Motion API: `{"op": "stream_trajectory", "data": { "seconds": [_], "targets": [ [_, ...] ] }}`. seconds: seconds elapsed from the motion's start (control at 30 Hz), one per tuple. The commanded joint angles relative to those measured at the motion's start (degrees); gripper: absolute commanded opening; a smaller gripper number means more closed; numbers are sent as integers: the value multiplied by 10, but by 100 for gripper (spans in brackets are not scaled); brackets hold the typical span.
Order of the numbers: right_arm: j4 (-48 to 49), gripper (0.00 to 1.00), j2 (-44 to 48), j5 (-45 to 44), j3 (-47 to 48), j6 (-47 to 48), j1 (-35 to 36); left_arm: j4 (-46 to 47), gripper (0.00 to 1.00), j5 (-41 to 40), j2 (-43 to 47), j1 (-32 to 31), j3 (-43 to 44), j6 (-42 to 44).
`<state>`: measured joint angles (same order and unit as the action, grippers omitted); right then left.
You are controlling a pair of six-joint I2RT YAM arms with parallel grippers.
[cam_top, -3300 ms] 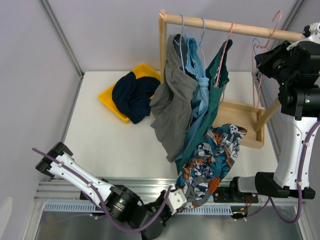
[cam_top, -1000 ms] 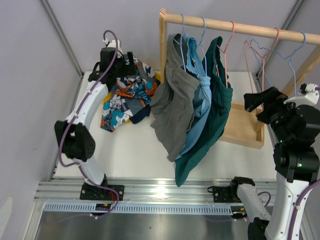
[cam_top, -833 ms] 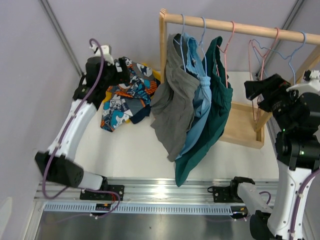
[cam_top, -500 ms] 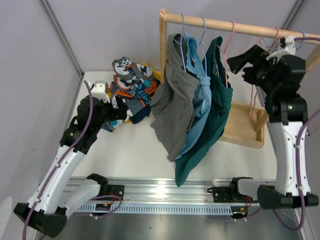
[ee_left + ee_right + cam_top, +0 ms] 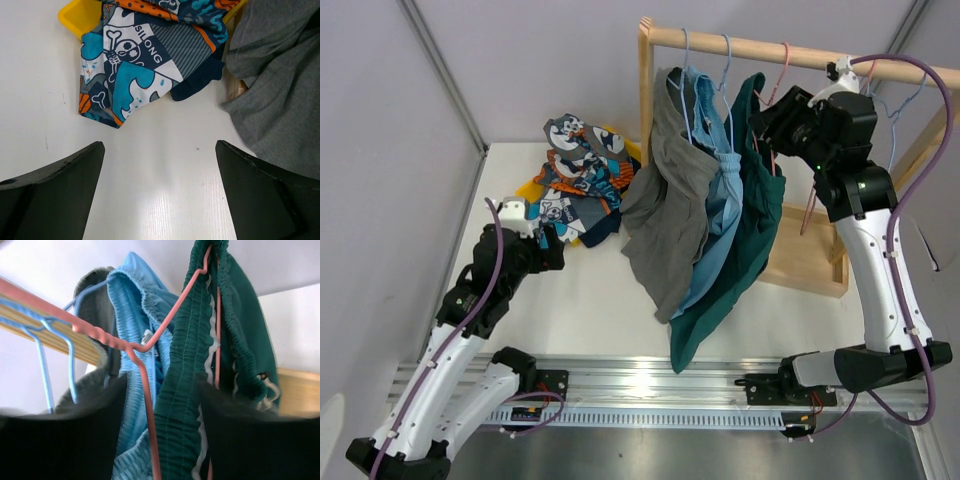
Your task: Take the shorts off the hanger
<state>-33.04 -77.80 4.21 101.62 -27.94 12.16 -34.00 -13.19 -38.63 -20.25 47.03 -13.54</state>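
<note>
The dark teal-green shorts [image 5: 745, 230] hang from a pink hanger [image 5: 172, 307] on the wooden rail [image 5: 770, 48], rightmost of three garments there, beside the light blue shorts [image 5: 720, 190] and the grey shorts [image 5: 665, 210]. Their long axis slants down and to the left from the waistband.

The right claw [image 5: 765, 120] is up at that waistband. In the wrist view its fingers [image 5: 75, 440] flank the gathered teal fabric and the hanger wire, but I cannot tell whether they pinch yet.

The left claw [image 5: 159, 150] is released, spread wide, well above the white surface [image 5: 165, 190] near the cartoon-print shorts [image 5: 135, 60] heaped on the yellow tray [image 5: 75, 15], well apart from the rail. The right arm is clearly the nearer one for the pull.
</note>
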Motion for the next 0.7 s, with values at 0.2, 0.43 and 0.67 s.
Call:
{"op": "stream_trajectory", "data": {
  "seconds": [0.2, 0.43, 0.67],
  "targets": [
    [23, 0, -1, -64, 20, 14, 24, 16, 99, 0, 6, -3, -2, -4],
    [0, 0, 36, -81, 58, 18, 26, 38, 99, 33, 2, -31, 25, -6],
    [-48, 0, 84, -105, 107, -10, 46, 126, 99, -21, -122, -303, 188, 20]
  ]
}}
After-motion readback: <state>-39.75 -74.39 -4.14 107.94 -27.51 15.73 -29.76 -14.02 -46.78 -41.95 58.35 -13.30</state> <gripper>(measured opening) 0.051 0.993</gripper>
